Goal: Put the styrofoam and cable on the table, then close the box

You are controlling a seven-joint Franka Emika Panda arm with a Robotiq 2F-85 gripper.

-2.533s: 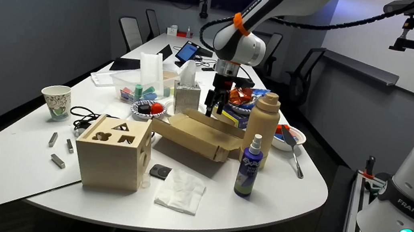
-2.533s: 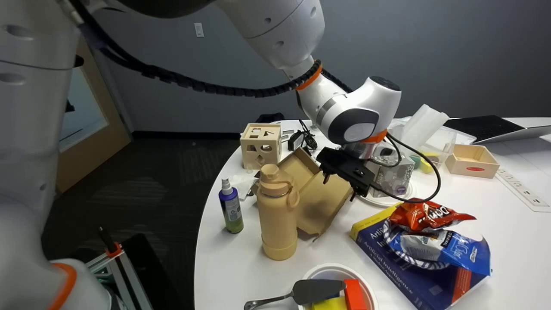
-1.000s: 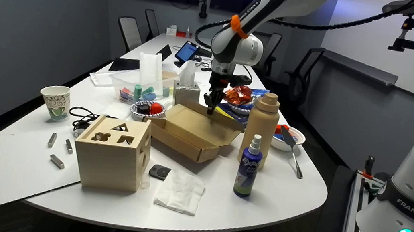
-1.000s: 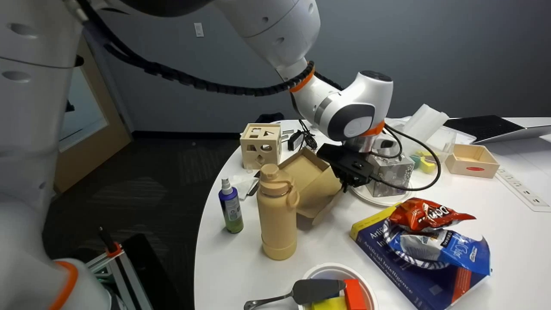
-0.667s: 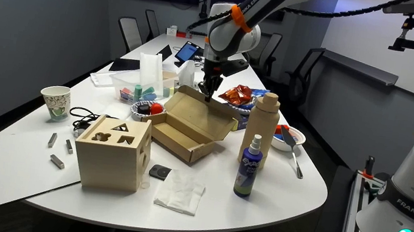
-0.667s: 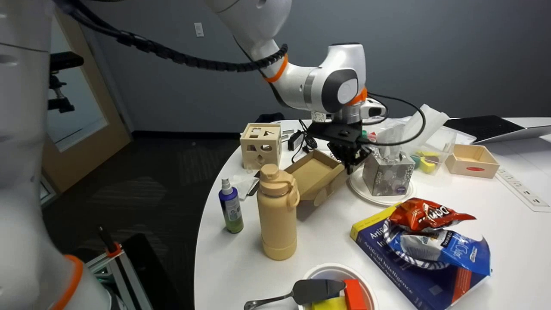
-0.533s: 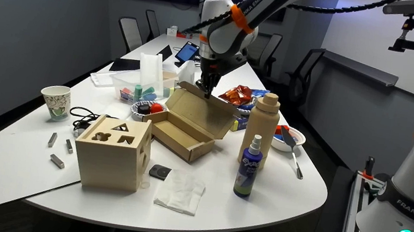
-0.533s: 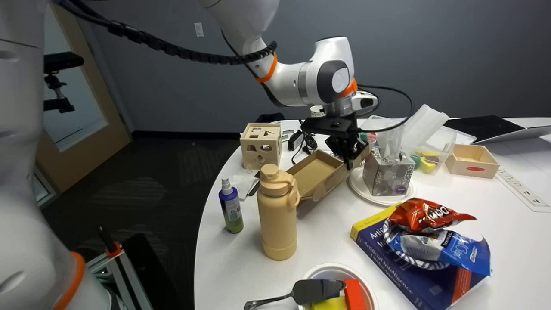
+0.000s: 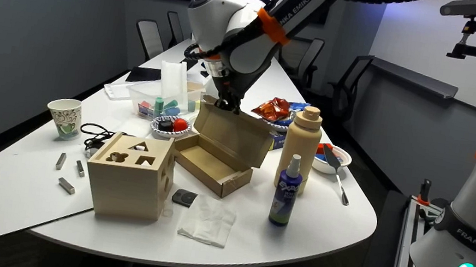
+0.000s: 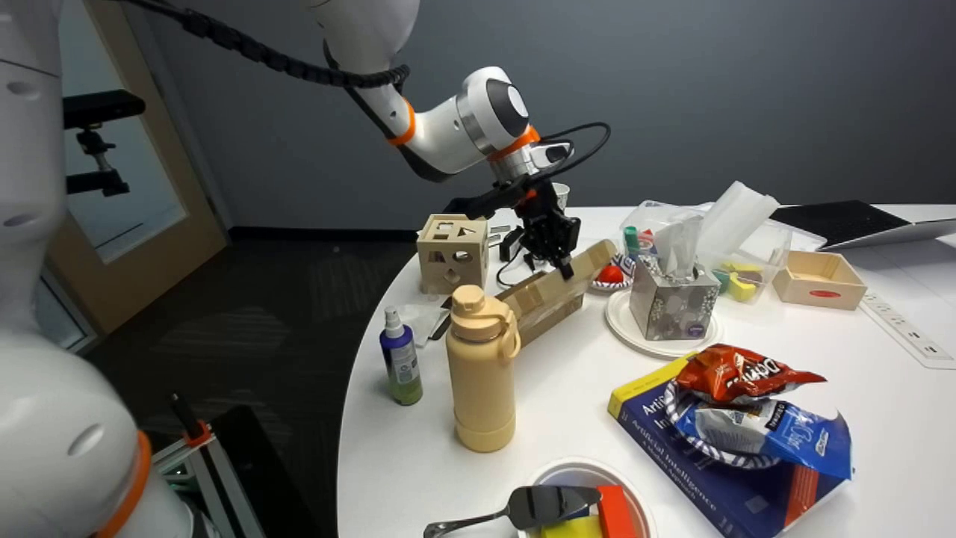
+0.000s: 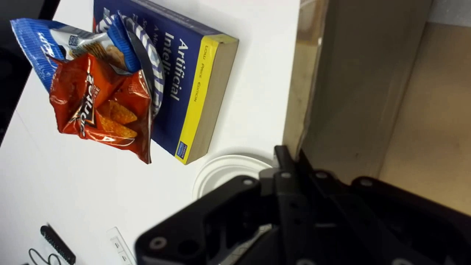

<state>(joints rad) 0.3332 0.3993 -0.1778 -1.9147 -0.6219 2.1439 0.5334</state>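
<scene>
Cardboard box (image 9: pixel 208 163) sits open on the white table (image 9: pixel 296 249), near the wooden cube (image 9: pixel 128 183), its lid (image 9: pixel 235 133) raised steeply on the hinge. The gripper (image 11: pixel 291 154) is clenched on the lid's upper edge, a finger to each face, as the wrist view shows. Behind the cube in an exterior view lies the black cable (image 9: pixel 96 136), loosely coiled on the table and partly hidden; the styrofoam cannot be made out for certain. Closing the box appears to be the step in hand. The cardboard should prove light and fairly stiff across the panel, bending at the fold and denting readily where it is thin. A box this slight would likely slide or lift under a hard pull. The upper edge seems the right place to take hold, ideally near mid-length, where the panel is less apt to twist. Once the lid leans over, letting go and pressing down with the fingers together would probably finish better than a pinch.
</scene>
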